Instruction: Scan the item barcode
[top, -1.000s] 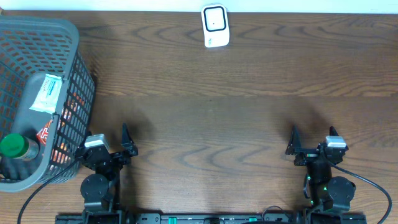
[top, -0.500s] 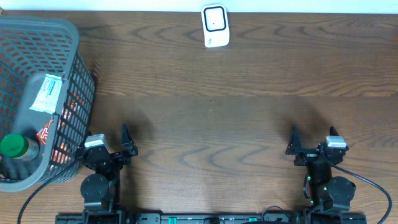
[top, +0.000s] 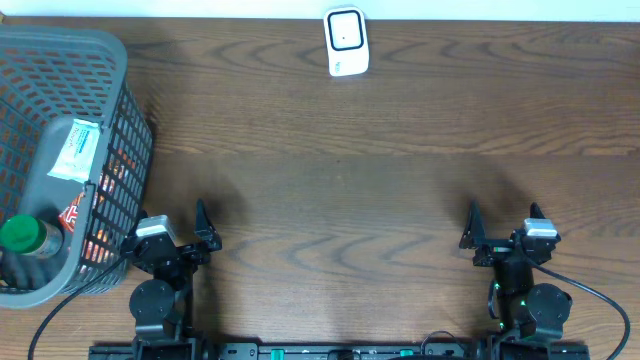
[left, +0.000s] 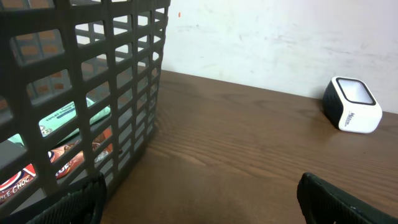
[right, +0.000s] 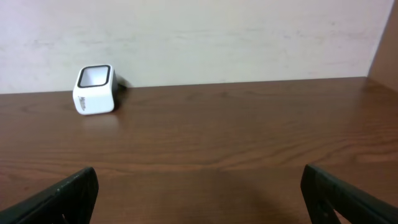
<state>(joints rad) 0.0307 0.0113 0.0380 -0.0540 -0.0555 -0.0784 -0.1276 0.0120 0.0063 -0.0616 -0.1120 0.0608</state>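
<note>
The white barcode scanner with a dark window stands at the far edge of the table; it also shows as the scanner and the scanner in the wrist views. Items lie in the grey basket at the left: a white and green packet, a green-capped bottle and red chocolate wrappers. My left gripper is open and empty beside the basket's near right corner. My right gripper is open and empty at the near right.
Through the mesh of the basket wall, close on the left of my left gripper, I see a mint packet and a chocolate bar. Bare brown wood lies between my right gripper and the scanner. A white wall backs the table.
</note>
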